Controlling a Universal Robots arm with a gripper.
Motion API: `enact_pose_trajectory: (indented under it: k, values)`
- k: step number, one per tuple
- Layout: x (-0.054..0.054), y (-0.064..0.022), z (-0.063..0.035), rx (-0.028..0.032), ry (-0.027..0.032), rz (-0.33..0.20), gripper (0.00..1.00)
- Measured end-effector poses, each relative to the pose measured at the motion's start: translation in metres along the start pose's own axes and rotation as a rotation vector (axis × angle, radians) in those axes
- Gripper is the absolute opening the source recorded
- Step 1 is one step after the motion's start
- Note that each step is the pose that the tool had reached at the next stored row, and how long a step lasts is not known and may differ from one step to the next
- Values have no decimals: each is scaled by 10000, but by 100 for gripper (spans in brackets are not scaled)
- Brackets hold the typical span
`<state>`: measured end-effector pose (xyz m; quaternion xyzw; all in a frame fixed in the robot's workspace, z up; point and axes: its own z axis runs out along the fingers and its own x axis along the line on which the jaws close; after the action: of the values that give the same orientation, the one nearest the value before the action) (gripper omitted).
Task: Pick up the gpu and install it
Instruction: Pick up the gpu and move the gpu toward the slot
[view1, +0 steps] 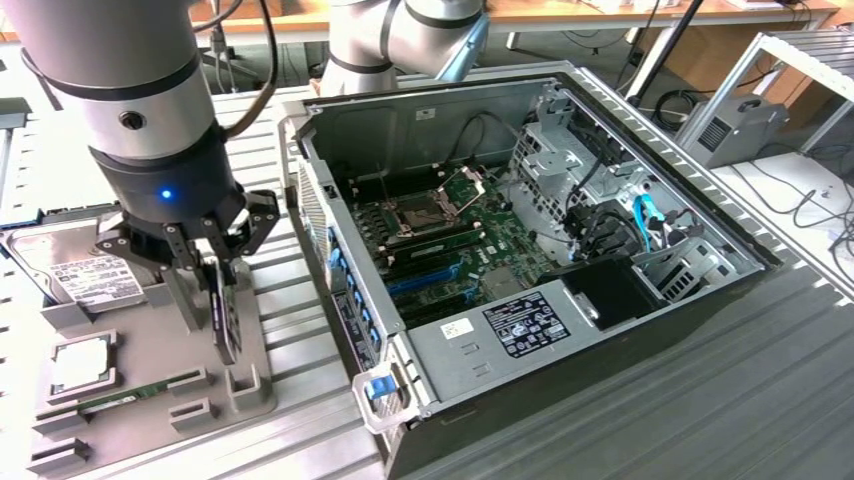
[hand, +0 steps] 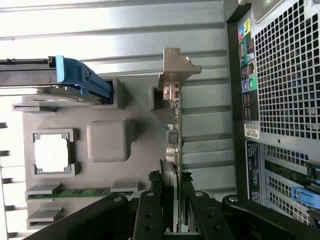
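Above the grey tray (view1: 154, 345), at the exterior view's left of the open case (view1: 614, 380) on the bench (view1: 307, 450), the gpu (view1: 222, 315) hangs on edge from the claw, out of its slots. Standing on edge left both flat faces free for a side grip. The claw (view1: 214, 275) is about half closed and straddles it from above, fingers (hand: 150, 212) apparently pressing on both faces near the fan; it has lifted off the tray. Its long axis runs level along the tray, bracket (hand: 176, 65) toward the hard-drive (view1: 87, 270) end.
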<state>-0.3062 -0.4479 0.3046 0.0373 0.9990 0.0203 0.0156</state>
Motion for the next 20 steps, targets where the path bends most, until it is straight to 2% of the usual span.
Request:
enact_pose_trajectory:
  k: [20]
  values:
    - [-4,6,-144,-1,-1,0,26]
